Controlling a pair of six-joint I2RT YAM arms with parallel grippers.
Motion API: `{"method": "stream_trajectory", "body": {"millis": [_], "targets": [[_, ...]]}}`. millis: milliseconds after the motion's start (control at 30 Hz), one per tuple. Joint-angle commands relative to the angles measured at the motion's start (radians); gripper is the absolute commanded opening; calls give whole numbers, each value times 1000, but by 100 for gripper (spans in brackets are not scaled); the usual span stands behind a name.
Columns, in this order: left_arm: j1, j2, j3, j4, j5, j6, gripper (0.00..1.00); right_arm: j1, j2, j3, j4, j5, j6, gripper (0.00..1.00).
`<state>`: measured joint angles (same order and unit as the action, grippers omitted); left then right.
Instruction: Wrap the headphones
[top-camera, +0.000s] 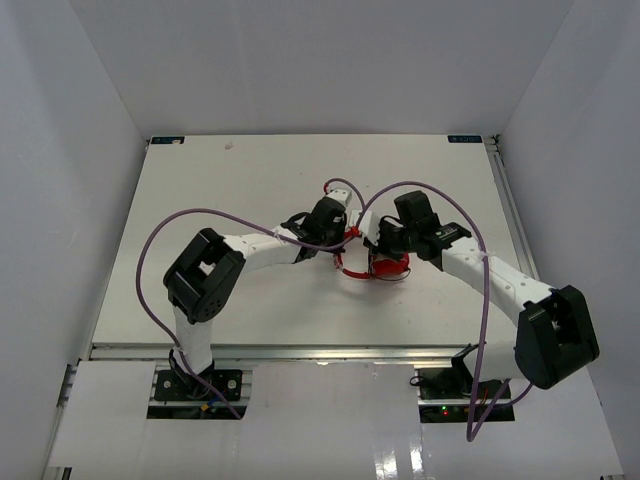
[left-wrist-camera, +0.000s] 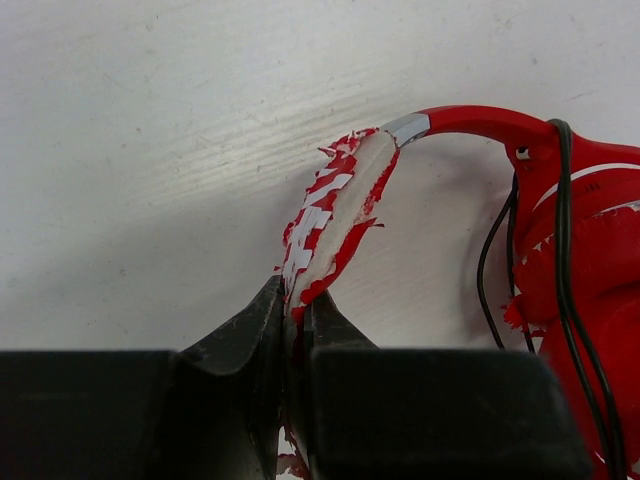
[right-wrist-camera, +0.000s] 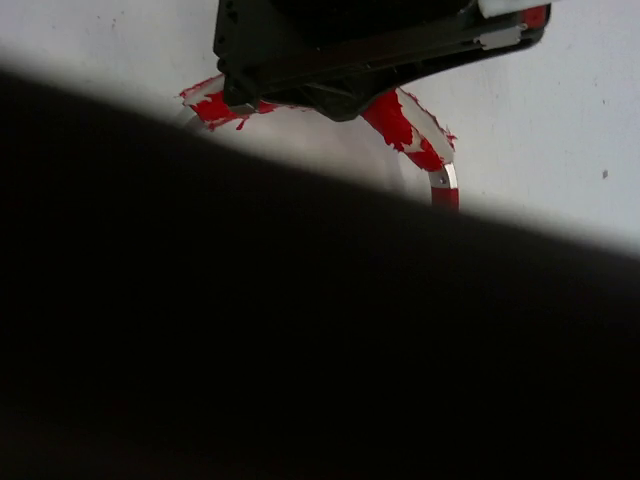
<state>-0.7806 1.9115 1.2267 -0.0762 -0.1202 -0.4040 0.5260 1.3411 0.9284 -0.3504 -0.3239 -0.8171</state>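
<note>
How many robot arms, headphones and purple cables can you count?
Robot arms: 2
Headphones: 1
Purple cables: 2
Total: 5

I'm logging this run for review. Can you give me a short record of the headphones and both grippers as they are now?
headphones: on the table, between the two arms
headband: red-and-white covering flaking
left gripper: shut on the headband
right gripper: shut, by the headphones; what it holds is hidden
cable: thin dark strands running down across the ear cup
</note>
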Motion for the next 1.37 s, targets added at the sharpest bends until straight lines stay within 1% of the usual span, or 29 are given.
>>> {"method": "stream_trajectory", "body": {"millis": [0, 33, 100, 133, 233, 300, 367, 400, 533, 600, 667, 733, 767, 800, 833, 900, 967, 1033, 1133, 1267, 1333], "targets": [[-1, -12, -23, 120, 47, -44, 0, -25, -3, -35, 124, 13, 34, 13], [0, -11, -26, 126, 47, -53, 0, -26, -5, -39, 126, 13, 36, 16], [5, -9, -37, 131, 57, -71, 5, -29, -5, -59, 130, 13, 34, 27], [6, -10, -43, 133, 61, -79, 11, -30, -6, -68, 131, 12, 32, 33], [9, -24, -63, 133, 66, -96, 39, -30, -21, -88, 131, 5, 27, 45], [12, -50, -74, 129, 63, -96, 48, -32, -53, -94, 125, 1, 30, 55], [17, -88, -92, 124, 58, -96, 60, -32, -100, -103, 117, -2, 29, 63], [19, -112, -106, 121, 56, -95, 67, -34, -131, -108, 112, -3, 29, 66], [26, -182, -142, 116, 62, -92, 81, -45, -213, -112, 84, -22, 31, 72], [26, -227, -163, 113, 68, -85, 89, -61, -268, -102, 61, -44, 52, 78], [27, -270, -175, 104, 61, -81, 93, -77, -317, -78, 46, -46, 93, 84], [26, -344, -178, 86, 46, -68, 96, -109, -362, -55, 35, -41, 152, 95], [26, -388, -179, 79, 31, -55, 98, -131, -376, -42, 38, -22, 183, 97], [27, -428, -179, 71, 20, -39, 98, -148, -397, -30, 39, 2, 237, 92], [27, -442, -180, 54, 10, -24, 98, -162, -411, -22, 39, 28, 287, 90], [27, -557, -198, 30, 5, 20, 98, -201, -440, -11, 35, 80, 403, 90], [27, -662, -248, 35, 30, 58, 98, -235, -474, -22, 43, 120, 492, 90], [27, -764, -328, 62, 84, 89, 98, -247, -498, -53, 71, 232, 595, 90], [26, -954, -434, 69, 159, 100, 98, -250, -544, -96, 92, 385, 644, 90], [27, -1185, -570, 44, 209, 80, 98, -259, -599, -148, 106, 425, 651, 90], [27, -1246, -614, 11, 190, 71, 98, -262, -609, -157, 109, 433, 654, 90]]}}
